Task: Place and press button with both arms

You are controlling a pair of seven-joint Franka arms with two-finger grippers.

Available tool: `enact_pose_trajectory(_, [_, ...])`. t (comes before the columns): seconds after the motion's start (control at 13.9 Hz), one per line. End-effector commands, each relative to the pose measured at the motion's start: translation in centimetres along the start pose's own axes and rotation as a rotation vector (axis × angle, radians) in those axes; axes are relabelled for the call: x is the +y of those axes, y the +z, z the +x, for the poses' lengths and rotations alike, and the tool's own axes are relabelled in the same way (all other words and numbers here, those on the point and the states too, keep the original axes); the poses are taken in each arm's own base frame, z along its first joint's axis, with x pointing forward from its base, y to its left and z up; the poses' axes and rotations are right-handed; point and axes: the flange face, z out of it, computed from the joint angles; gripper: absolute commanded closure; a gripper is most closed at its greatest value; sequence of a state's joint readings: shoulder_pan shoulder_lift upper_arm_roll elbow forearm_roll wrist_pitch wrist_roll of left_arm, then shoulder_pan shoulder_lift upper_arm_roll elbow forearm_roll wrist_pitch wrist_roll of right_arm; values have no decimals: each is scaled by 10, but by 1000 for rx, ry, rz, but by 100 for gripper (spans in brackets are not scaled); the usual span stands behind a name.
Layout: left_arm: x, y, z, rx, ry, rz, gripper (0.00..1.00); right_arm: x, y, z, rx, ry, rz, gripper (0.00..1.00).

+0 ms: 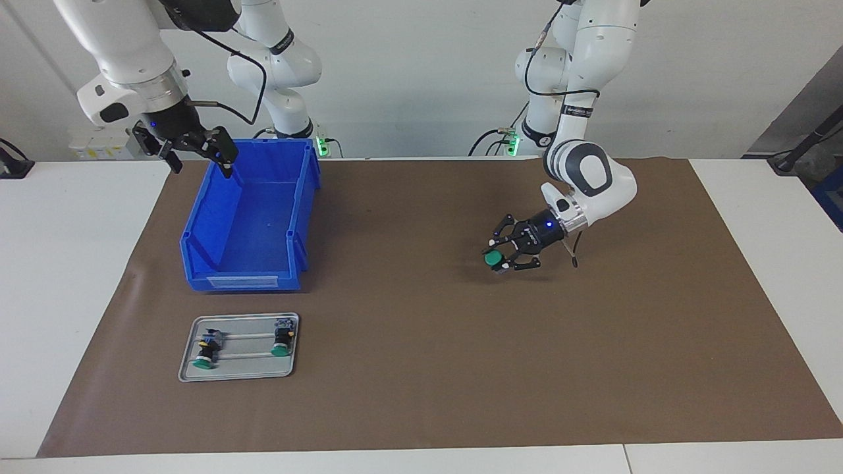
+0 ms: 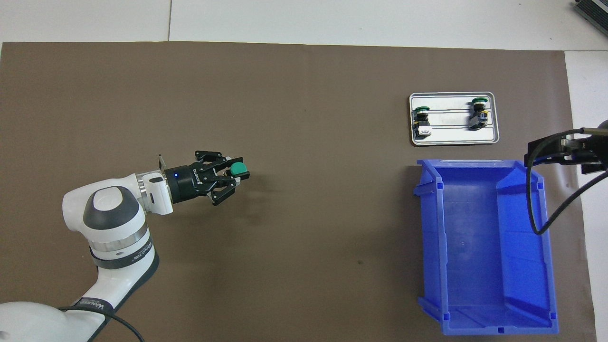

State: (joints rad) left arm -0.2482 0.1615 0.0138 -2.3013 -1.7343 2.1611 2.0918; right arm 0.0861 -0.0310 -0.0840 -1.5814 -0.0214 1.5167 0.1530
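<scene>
Left end effector [image 1: 502, 258] carries the button [image 1: 492, 259] over the brown mat [image 1: 421, 368].

Its fingers are closed partway around the button, a small switch whose round green mushroom cap pokes out past the fingertips; the barrel is hidden in the grip. The right end effector [image 1: 197, 148] waits with fingers spread wide and nothing in them, over the rim of the blue bin [image 1: 250, 224]. Two look-alike switches [image 1: 244, 345] lie on the metal tray [image 1: 238, 375].

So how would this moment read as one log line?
left gripper: holds button over mat | right gripper: open, waits over bin
</scene>
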Motion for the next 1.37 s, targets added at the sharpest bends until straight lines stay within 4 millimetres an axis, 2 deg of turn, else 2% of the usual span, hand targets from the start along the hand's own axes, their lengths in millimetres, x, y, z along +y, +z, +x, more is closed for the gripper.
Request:
enact_pose_trajectory(0.0, [8,-27,-35,128,23,-35,100,1,1,-2,-10,20,22,0])
enact_pose_trajectory(0.07, [9,-33,-46,162,45,-51,100,1,1,-2,-10,20,22,0])
enact_pose_trajectory(0.36, [14,-31,-52,239,55,-63,100,1,1,-2,-10,20,22,0])
enact_pose_trajectory(0.58, [31,-20,-64,270,85,-52,100,1,3,-2,-13,20,22,0])
enact_pose_trajectory(0.72, [47,-12,-86,285,128,-75,100,1,3,-2,-15,21,21,0])
enact_pose_trajectory(0.86, [52,13,-122,390,159,-92,100,1,2,-2,-13,20,22,0])
enact_pose_trajectory(1.29, [51,16,-119,435,150,-84,100,1,3,-2,-14,20,21,0])
